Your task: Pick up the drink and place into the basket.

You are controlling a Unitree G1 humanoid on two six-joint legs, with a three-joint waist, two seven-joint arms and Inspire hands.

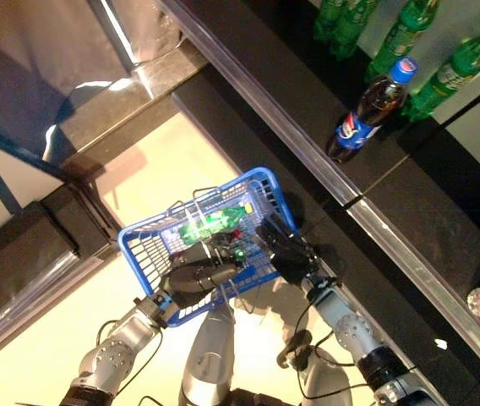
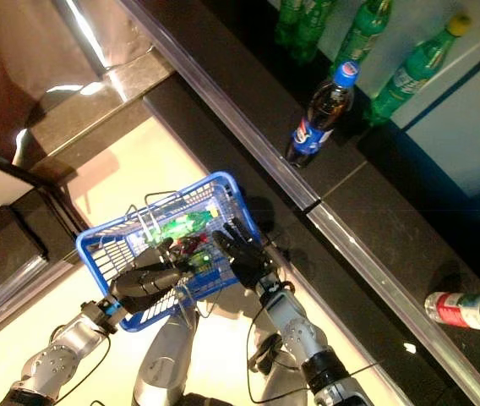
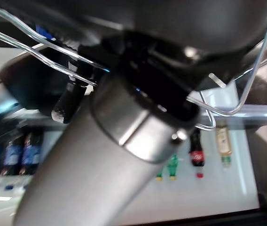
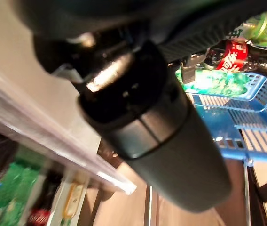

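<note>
Looking down through the left eye view, you are seeing a blue basket (image 1: 143,245) hanging from the left hand (image 1: 196,282), whose fingers are curling round the wire handle (image 1: 191,203). A green bottle (image 1: 215,222), likely the drink, is already lying inside, with something red beside it that you cannot make out clearly. The right hand (image 1: 284,252) is at the basket's right side with fingers spread and carrying nothing. If that hand pulls away carelessly, its fingers could be catching the wire and tipping the basket.

Moving to the right eye view, a cola bottle (image 2: 318,116) is standing on the dark bench (image 2: 375,211), well apart from the basket, with green bottles (image 2: 409,72) behind it and an upright bottle (image 2: 468,310) off to the right. The bench's metal edge is running between them and the basket, so any reach there risks knocking it.

Turning to the left wrist view, the arm and wire are showing, with bottles in the background.

Ending with the right wrist view, the green bottle and a red label are showing inside the basket.
</note>
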